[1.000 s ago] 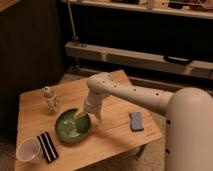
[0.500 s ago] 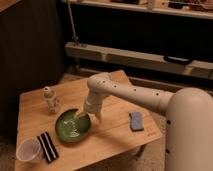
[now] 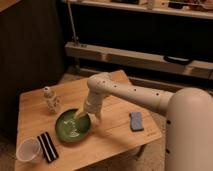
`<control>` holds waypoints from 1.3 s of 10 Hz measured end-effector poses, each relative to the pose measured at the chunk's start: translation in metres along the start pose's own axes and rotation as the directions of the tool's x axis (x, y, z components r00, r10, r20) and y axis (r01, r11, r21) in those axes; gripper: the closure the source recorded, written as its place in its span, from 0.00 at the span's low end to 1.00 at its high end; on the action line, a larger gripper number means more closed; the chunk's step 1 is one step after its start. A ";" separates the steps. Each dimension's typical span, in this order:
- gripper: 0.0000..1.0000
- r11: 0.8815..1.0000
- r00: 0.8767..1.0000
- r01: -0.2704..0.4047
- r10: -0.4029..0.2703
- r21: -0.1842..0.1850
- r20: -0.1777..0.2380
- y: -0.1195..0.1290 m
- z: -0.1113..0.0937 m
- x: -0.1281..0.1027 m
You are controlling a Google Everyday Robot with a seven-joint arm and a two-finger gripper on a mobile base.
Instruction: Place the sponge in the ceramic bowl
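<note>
The ceramic bowl (image 3: 70, 129) is a shallow dark green dish with pale marks inside, resting on the wooden table (image 3: 115, 135) left of centre. The sponge (image 3: 136, 121), a small blue-grey pad, lies flat on the table near its right edge, well apart from the bowl. My white arm reaches in from the right, and my gripper (image 3: 86, 116) hangs over the bowl's right rim, pointing down. The sponge is not in the gripper.
A clear plastic cup (image 3: 28, 150) stands at the front left corner, with a black block with white stripes (image 3: 47, 146) beside it. A small pale bottle-like figure (image 3: 50, 100) stands behind the bowl. A low shelf runs behind the table.
</note>
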 end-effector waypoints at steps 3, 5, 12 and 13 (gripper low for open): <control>0.20 0.998 0.997 -0.024 0.020 -0.059 -0.068 0.008 -0.043 -0.014; 0.20 0.993 0.993 -0.060 0.049 -0.104 -0.103 0.018 -0.092 -0.033; 0.20 0.969 0.967 -0.216 0.195 -0.124 -0.162 0.146 -0.151 -0.091; 0.20 0.966 0.963 -0.232 0.212 -0.114 -0.167 0.168 -0.150 -0.095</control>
